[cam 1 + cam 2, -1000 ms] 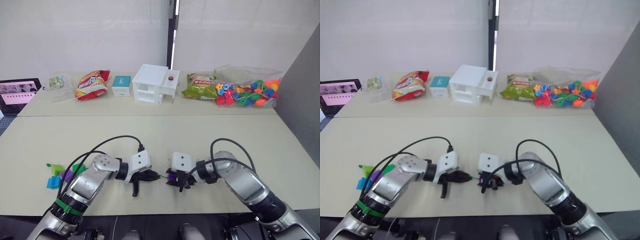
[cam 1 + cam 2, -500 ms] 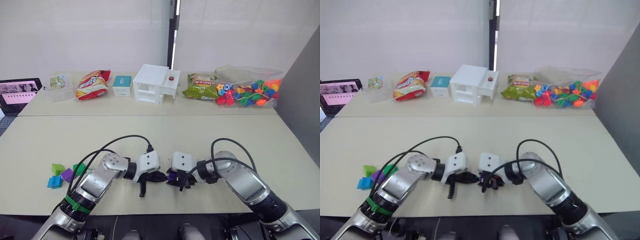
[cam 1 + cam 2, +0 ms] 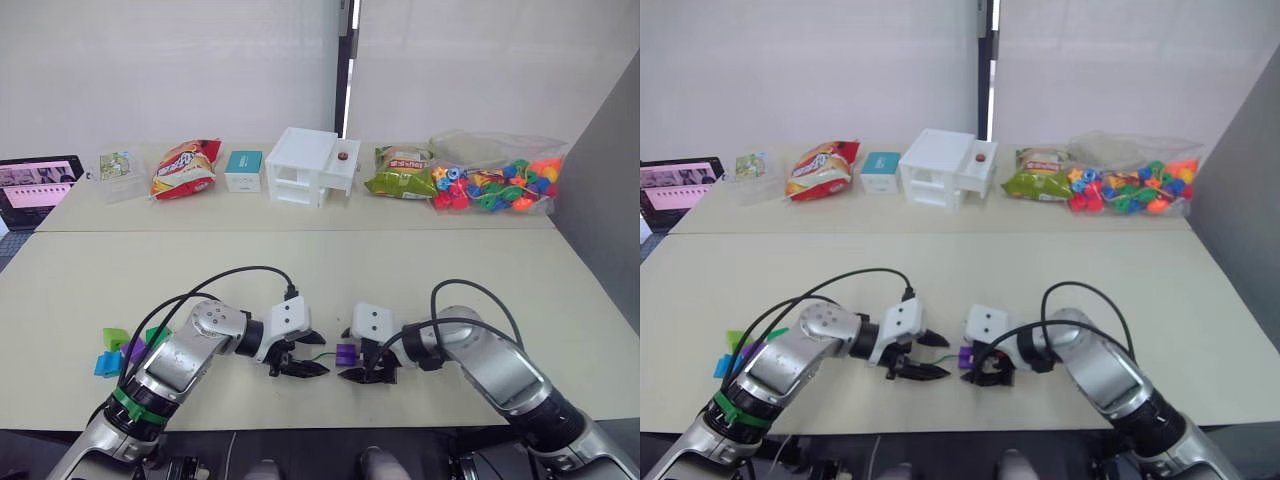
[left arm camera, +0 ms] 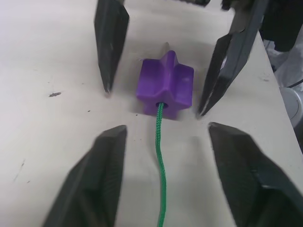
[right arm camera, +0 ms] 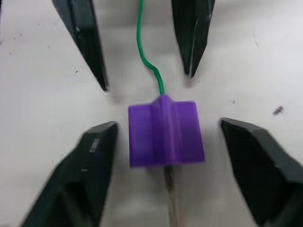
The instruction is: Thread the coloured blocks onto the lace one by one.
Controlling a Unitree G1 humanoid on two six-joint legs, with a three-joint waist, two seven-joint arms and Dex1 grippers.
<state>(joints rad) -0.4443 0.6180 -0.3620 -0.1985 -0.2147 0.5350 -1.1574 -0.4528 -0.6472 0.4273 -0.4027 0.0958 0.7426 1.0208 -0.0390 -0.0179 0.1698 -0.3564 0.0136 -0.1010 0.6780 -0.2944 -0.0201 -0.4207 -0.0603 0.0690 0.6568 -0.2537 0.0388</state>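
purple block [image 4: 165,84]: on the table between both grippers, lace [image 4: 160,161] runs through its hole, stiff tip out the far side toward my right arm
left gripper [image 3: 297,352]: fingers spread, holding nothing, lace passes between them
right gripper [image 3: 368,368]: fingers spread, released, block just ahead of them
key relation: lace axis runs left-right along the table; tip end points at right gripper, so I judge the right should pull it through
remaining blocks [image 3: 128,345]: clustered far to my left, nearer the left arm
back of table: snack bags, white box [image 3: 311,167], bagged beads [image 3: 494,186]
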